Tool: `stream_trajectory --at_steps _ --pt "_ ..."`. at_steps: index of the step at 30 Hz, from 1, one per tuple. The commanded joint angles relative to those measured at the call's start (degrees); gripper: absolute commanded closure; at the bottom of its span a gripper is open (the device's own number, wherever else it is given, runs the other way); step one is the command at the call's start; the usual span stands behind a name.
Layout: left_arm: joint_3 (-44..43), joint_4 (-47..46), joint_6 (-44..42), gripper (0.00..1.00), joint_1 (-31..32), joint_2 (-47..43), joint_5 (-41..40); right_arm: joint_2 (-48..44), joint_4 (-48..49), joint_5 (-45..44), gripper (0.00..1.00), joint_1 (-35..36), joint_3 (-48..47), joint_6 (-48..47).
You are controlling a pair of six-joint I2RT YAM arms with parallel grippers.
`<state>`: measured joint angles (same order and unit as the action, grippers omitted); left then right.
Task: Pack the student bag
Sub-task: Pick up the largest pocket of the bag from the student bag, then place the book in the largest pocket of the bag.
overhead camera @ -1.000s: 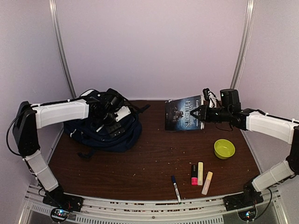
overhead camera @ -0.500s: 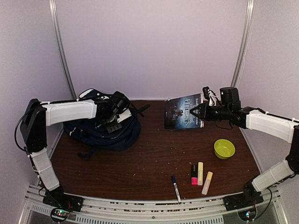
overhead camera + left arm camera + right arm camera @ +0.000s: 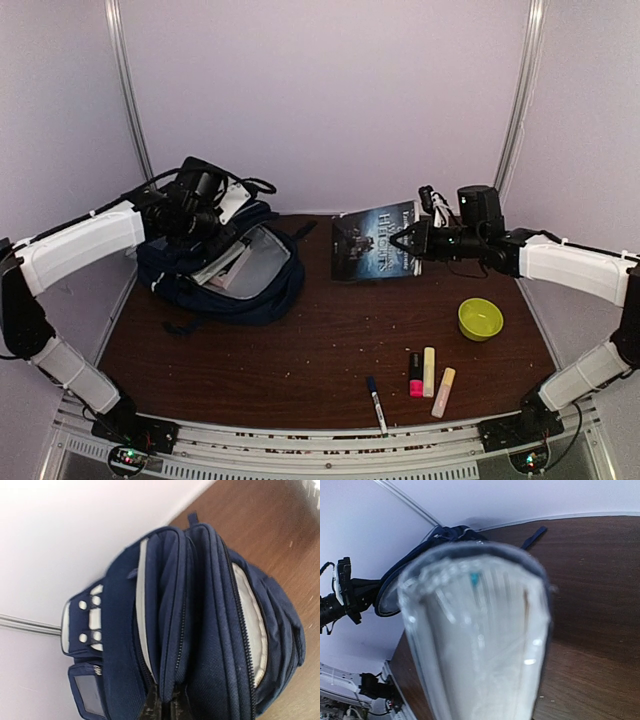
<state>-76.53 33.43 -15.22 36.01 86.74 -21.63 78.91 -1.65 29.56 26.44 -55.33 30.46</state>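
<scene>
I see a crumb-flecked dark wooden bench [image 3: 320,340], pale lilac walls [image 3: 330,100] around it, left jaws pinching the flap of the open blue bag [image 3: 272,300], right jaws clamped on a book [image 3: 372,242]

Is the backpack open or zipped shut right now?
Open: the student bag gapes, grey lining showing, its edge pinched by the left end effector.

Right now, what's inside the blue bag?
The bag is pulled open, and its grey lining shows inside. Something flat and pale can be seen in it. The bottom and the other pockets are hidden by folded fabric.
</scene>
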Motion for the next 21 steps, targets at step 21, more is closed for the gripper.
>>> stream_trajectory --at_steps 21 --pt "-3.18 -35.88 21.32 1.00 3.61 -3.86 46.97 21.81 46.27 -12.46 1.00 12.22 -5.26 41.27"
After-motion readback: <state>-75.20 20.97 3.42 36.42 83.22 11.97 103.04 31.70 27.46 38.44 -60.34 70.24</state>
